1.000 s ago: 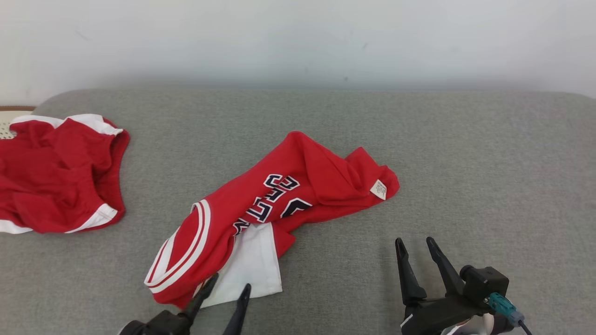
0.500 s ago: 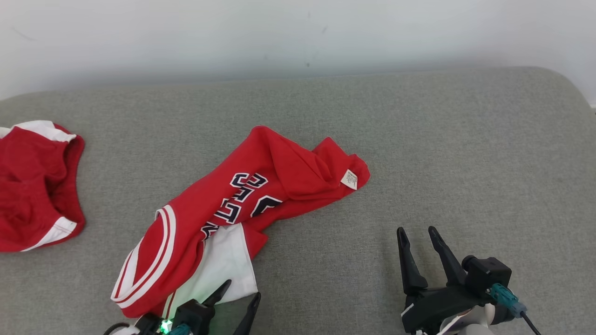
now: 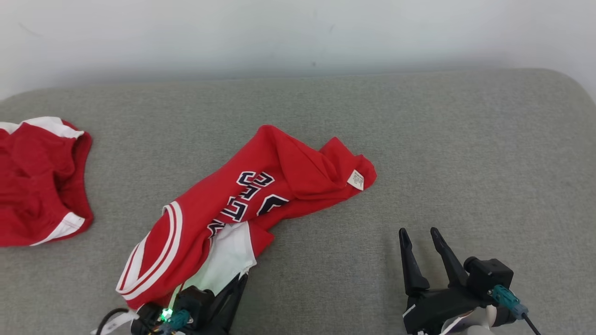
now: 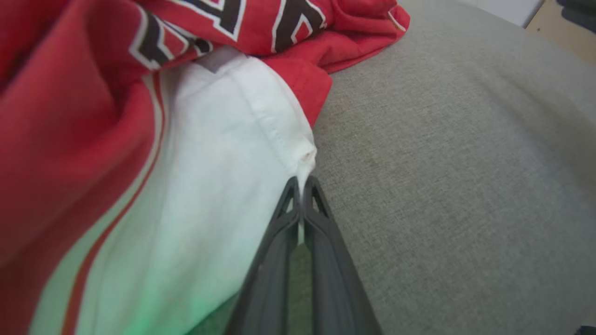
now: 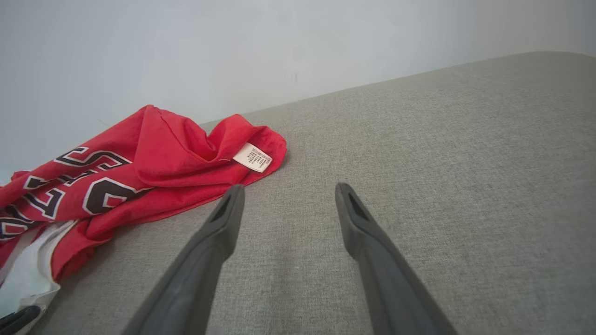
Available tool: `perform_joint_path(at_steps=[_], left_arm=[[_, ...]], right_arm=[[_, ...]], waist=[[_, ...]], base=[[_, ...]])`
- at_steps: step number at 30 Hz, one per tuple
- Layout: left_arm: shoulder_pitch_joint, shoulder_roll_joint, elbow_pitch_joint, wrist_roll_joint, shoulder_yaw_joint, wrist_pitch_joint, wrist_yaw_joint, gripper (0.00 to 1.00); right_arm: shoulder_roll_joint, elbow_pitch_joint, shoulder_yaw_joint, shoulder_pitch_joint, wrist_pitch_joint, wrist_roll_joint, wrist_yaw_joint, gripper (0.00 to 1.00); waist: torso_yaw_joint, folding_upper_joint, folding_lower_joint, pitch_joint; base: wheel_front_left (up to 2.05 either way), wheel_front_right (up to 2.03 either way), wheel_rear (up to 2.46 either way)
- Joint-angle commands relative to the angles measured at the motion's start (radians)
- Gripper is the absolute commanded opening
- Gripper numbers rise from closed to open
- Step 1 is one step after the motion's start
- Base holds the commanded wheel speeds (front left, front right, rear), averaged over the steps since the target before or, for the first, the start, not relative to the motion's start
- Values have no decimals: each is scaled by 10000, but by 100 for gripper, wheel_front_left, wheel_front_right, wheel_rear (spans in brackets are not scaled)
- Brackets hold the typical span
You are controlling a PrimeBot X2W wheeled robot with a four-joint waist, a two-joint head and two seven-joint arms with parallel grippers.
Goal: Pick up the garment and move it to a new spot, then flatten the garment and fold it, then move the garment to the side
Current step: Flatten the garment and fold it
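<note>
The garment (image 3: 260,190) is a crumpled red jersey with dark lettering, white stripes and a white panel, lying across the middle of the grey cushion (image 3: 465,153). My left gripper (image 3: 240,279) is shut on the near corner of the white panel (image 4: 223,153), whose hem bunches at the fingertips. In the left wrist view the same gripper (image 4: 301,182) pinches that white edge. My right gripper (image 3: 418,233) stands open over bare cushion to the right of the garment (image 5: 139,163); the right wrist view has this gripper (image 5: 287,190) with nothing between its fingers.
A second red garment with white trim (image 3: 37,181) lies bunched at the cushion's left edge. A pale wall (image 3: 298,32) runs behind the cushion. The right half of the cushion is bare fabric.
My left gripper closed on the white panel's near corner, pulling the hem into a bunch. The head camera shifted to the right, then slightly back. The right gripper stayed open.
</note>
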Motion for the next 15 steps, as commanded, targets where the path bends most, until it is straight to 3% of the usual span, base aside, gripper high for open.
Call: perform_joint_path(at_steps=[1, 15], left_arm=[[304, 77, -244, -30, 176, -1, 18, 0], [2306, 1327, -2726, -81, 767, 220, 347, 0]], right_arm=[[-16, 20, 4, 172, -58, 27, 8, 100], [-17, 144, -113, 543, -83, 227, 8, 100]], waist=[[258, -1, -1, -117], [1635, -1, -1, -604]], base=[[0, 0, 0], [0, 0, 0]])
